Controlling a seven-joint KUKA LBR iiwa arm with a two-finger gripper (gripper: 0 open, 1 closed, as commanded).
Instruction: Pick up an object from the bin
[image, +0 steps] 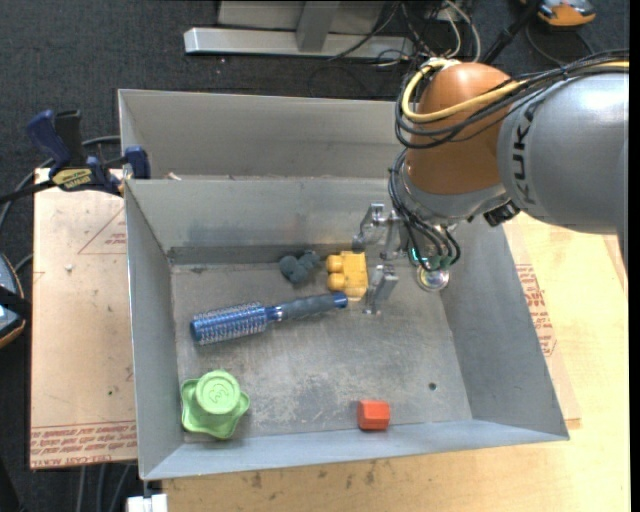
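Dark letters reading "KUK" stand on the silver-grey casing of the arm (580, 140). They run sideways, just beside its orange cover (460, 120).

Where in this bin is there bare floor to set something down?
Bare floor: between the blue hairbrush and the red block, and right of the gripper. Crowded: around the gripper, by the yellow block and dark grey lump.

Floor (60, 60): dark grey, finely speckled, carpet-like; seen along the top and left of the view.
Metal base (255, 40): pale grey, flat, laid on the floor at the top edge; a post (315, 20) is set on it.
Cables (385, 45): black, several, trailed loosely beside the base.
Orange-yellow item (568, 10): cut by the top edge, kind not told.
Light: even, soft.
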